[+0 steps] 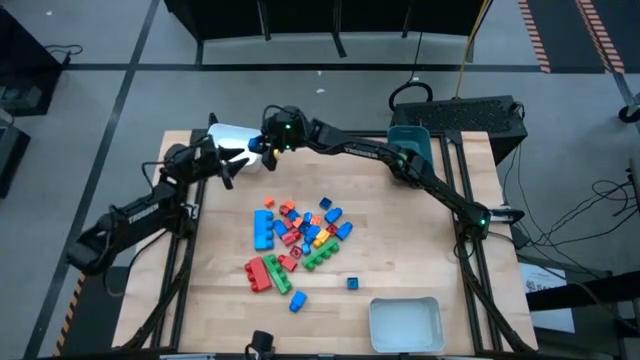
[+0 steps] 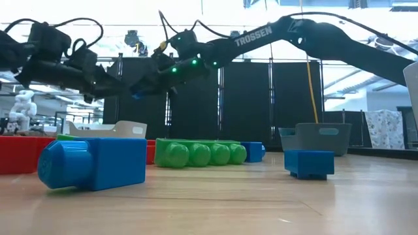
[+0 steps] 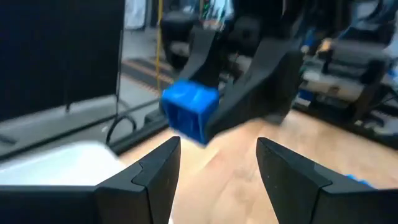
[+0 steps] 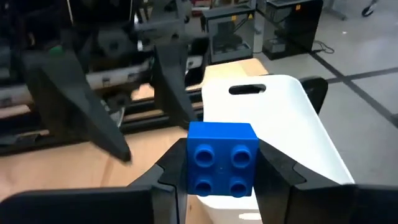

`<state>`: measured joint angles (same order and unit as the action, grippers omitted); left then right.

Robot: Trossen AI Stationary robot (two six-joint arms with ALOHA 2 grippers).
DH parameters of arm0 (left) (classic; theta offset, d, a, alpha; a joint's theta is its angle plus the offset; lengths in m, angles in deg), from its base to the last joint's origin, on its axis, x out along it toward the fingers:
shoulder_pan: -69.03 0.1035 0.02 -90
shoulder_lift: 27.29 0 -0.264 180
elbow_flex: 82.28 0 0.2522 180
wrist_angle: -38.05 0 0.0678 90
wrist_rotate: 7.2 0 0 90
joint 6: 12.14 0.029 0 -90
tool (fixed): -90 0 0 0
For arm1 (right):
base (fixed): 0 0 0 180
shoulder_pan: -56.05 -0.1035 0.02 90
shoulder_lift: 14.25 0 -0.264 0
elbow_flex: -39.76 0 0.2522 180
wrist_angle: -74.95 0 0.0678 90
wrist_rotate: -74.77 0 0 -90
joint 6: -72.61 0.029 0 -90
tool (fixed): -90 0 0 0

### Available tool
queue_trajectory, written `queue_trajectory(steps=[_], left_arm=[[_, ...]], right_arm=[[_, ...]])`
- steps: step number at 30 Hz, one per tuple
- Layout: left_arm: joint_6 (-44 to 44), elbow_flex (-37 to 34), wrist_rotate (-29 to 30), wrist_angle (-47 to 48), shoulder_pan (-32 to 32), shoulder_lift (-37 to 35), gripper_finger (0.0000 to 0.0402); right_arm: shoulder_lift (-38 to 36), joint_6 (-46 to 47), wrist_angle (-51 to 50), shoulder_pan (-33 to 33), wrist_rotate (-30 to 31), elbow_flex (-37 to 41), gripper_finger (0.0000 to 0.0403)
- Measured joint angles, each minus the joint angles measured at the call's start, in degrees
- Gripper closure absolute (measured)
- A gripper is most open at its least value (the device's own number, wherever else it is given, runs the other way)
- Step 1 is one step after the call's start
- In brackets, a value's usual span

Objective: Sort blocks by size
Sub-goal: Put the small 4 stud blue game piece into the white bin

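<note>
The left gripper (image 1: 240, 160) hangs over the far left part of the desk (image 1: 420, 250), beside the white tray (image 1: 228, 137). Its fingers (image 3: 146, 177) are spread apart and released, holding nothing; in the left wrist view bare wood shows through the gap between them. They point at the right gripper (image 1: 268, 152), which is just beside them and reaches in from the right across the far edge of the desk.

The right gripper's fingers (image 4: 277, 171) are clenched on a blue block (image 4: 222, 159), a small square brick with four studs, gripped on two opposite sides. The brick is held in the air above the near edge of the white tray, not touching it. From the left wrist the same brick (image 3: 188, 111) appears blurred, and from the overhead camera it shows as a small blue patch at the gripper's fingers.

The other blocks (image 1: 300, 235) lie in a loose heap in the middle of the desk, well apart from both grippers, with a lone small blue one (image 1: 352, 283) to the right near the front. A pale tray (image 1: 405, 325) sits at the near right corner and a teal bin (image 1: 410, 140) at the far right. In the low view the nearest bricks hide most of the heap.
</note>
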<state>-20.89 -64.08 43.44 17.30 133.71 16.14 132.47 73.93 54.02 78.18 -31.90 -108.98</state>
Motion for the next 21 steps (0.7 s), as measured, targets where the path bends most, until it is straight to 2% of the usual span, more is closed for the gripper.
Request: queue_trajectory(steps=[3,7,14,18,21], left_arm=[[-0.42,0.01,-2.19,-3.49,1.73,1.68,0.019],[-0.57,0.01,-6.64,-5.52,2.92,3.68,0.019],[0.12,0.01,0.02,-6.16,2.91,4.36,0.019],[0.14,0.01,1.01,-5.85,2.88,4.36,0.019],[0.08,0.01,1.12,-5.63,2.88,4.36,0.019]], right_arm=[[-0.97,-2.26,-2.4,-0.07,0.06,0.0,0.0293],[-1.23,-3.45,-0.62,0.64,0.04,0.0,0.0293],[3.58,1.58,8.76,2.96,2.73,-0.05,0.0293],[6.24,7.66,15.94,2.86,0.29,0.07,0.0293],[7.64,11.63,20.52,2.28,1.56,-0.07,0.0293]])
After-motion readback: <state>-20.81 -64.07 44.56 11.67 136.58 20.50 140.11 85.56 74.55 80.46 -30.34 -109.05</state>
